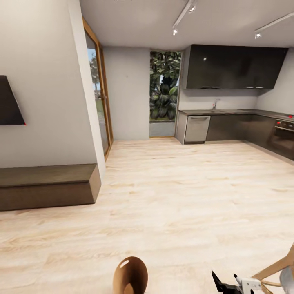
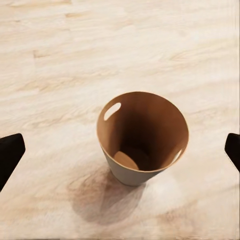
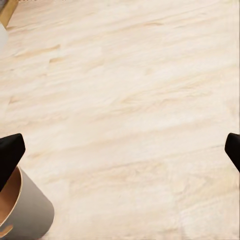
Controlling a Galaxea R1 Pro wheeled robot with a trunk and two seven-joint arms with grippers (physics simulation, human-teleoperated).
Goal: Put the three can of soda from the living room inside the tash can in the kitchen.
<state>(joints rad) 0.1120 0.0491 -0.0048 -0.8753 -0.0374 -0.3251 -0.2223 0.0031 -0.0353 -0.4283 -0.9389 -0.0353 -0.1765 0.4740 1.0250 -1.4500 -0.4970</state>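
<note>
While the bin is standing upright on the pale wood floor, the left tool is hovering right above it, its two black fingers spread wide on either side of the rim and gripping nothing. Inside the bin the coppery wall is showing, with two oval cut-outs near the rim (the bottom is lying in shadow, so I cannot tell what is in it). The right tool is hanging released too, beside the bin, over bare floor. Ahead of both tools, the kitchen is lying well apart, with its dark cupboards and steel dishwasher.
</note>
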